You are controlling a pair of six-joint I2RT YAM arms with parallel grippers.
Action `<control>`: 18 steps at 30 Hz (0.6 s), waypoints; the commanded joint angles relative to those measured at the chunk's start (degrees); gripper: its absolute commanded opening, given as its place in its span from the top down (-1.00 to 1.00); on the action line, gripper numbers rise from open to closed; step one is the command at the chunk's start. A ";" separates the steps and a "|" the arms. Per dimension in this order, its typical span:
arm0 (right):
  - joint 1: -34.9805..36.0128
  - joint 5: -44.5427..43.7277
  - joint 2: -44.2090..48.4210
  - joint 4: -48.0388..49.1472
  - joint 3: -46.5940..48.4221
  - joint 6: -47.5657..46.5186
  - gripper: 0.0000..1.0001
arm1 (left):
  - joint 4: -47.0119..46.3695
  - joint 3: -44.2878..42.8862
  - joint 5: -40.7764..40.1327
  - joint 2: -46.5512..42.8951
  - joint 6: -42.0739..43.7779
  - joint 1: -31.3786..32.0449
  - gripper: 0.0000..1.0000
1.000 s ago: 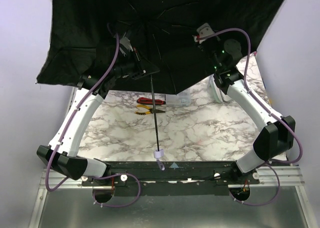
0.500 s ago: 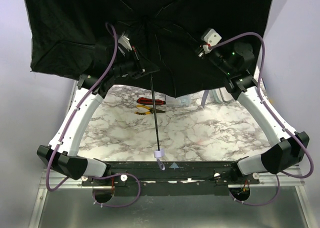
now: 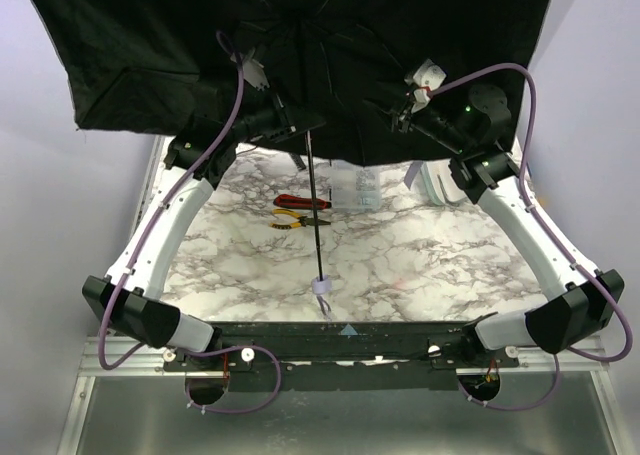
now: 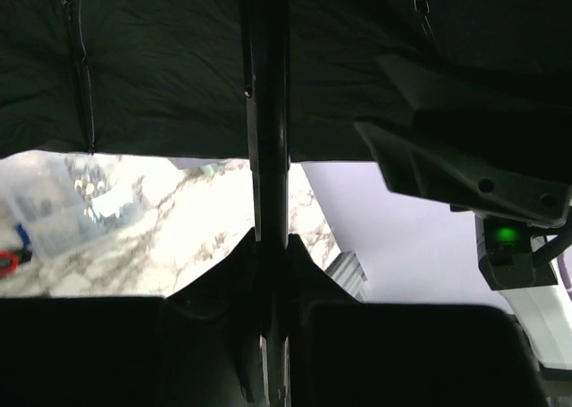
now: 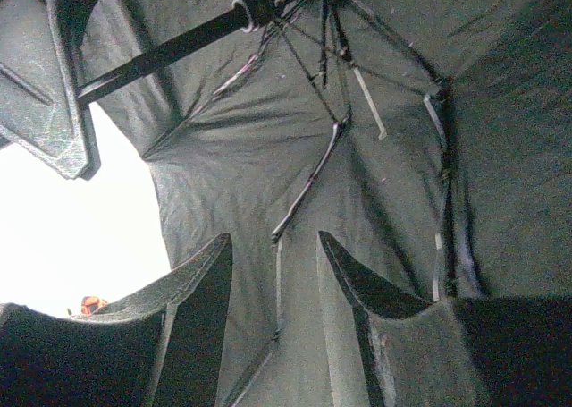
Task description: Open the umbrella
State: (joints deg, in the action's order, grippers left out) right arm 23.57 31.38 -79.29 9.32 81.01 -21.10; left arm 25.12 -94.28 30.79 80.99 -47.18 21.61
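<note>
One umbrella is in view, with one thin shaft and one small handle. There are two arms, a left arm and a right arm, each with two fingers. The left fingers sit either side of the shaft, and the right fingers are under the canopy.

On the one desk, nearer the left pair of fingers, lie two hand tools: one red-handled tool and one yellow-handled tool. One clear box sits beside them, towards the right fingers. There are two purple cables, a left cable and a right cable.
</note>
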 commanded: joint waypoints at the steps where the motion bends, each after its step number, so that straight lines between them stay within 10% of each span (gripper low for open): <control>1: 0.51 -2.80 0.56 1.03 -0.61 1.43 0.12 | -18.28 -1.27 5.30 2.26 5.42 0.28 1.00; 18: -0.58 -21.29 -6.60 10.41 -5.07 -2.23 0.21 | -47.87 16.90 0.81 10.31 4.08 1.77 1.00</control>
State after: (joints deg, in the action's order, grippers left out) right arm 23.59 16.21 -84.33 15.53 77.87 -22.61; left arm -10.83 -81.47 36.64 91.72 -44.36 21.74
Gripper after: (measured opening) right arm 0.400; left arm 0.122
